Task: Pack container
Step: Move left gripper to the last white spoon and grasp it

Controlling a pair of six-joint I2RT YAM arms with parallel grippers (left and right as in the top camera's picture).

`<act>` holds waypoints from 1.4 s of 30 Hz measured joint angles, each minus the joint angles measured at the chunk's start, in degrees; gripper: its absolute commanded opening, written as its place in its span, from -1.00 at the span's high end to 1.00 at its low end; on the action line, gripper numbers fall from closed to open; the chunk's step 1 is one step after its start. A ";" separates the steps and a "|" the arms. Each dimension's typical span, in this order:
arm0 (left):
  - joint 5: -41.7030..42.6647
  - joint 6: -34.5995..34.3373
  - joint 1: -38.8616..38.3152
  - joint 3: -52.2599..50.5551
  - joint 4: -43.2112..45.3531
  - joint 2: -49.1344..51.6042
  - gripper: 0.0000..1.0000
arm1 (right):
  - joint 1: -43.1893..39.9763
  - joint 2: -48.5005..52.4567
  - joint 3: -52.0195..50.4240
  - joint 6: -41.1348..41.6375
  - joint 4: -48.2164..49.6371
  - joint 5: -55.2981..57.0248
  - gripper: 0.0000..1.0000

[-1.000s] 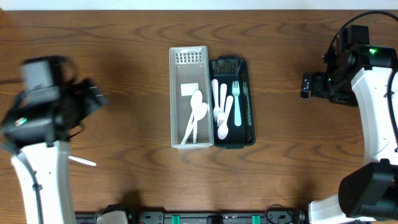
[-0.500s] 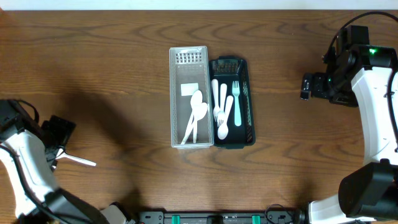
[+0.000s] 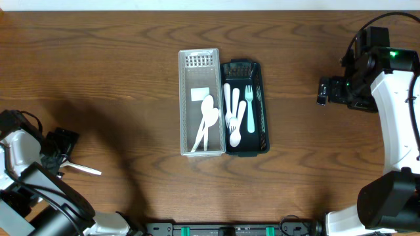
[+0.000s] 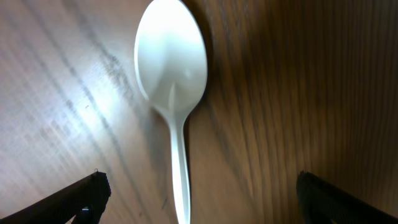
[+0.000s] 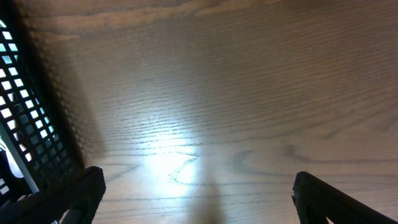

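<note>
A loose white plastic spoon point(image 3: 84, 169) lies on the table at the lower left; the left wrist view shows it close up point(image 4: 174, 81), bowl away from me, handle running between my fingers. My left gripper point(image 3: 60, 152) is open above the spoon, low over the table, fingertips wide apart point(image 4: 199, 199). A clear tray point(image 3: 182, 105) holds white spoons. Beside it a dark green tray point(image 3: 265, 111) holds white and pale blue forks and spoons. My right gripper point(image 3: 323, 90) is open and empty point(image 5: 199, 193) at the right, away from the trays.
The dark tray's mesh wall point(image 5: 25, 118) shows at the left edge of the right wrist view. Bare wooden table lies around both trays. A black rail runs along the front edge point(image 3: 230, 229).
My left arm swung down and to the lower left, bringing the gripper above the loose spoon. The right arm and the trays have not moved.
</note>
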 measured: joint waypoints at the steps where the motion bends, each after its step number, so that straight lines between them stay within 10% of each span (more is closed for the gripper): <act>1: -0.02 0.00 0.00 -0.09 0.72 0.39 -0.96 | -0.02 0.00 0.00 0.00 0.00 0.00 -0.99; 18: -0.28 0.02 0.00 -9.31 11.69 0.50 -0.94 | -0.02 0.00 0.00 0.00 0.00 0.00 -0.99; 33: -0.02 -0.20 0.04 -9.79 11.98 0.52 0.85 | -0.02 0.00 0.00 0.00 -0.04 0.00 -0.98; 42: 0.31 0.11 0.04 -9.81 11.93 0.57 0.90 | -0.02 0.00 0.00 0.00 -0.04 0.00 -0.99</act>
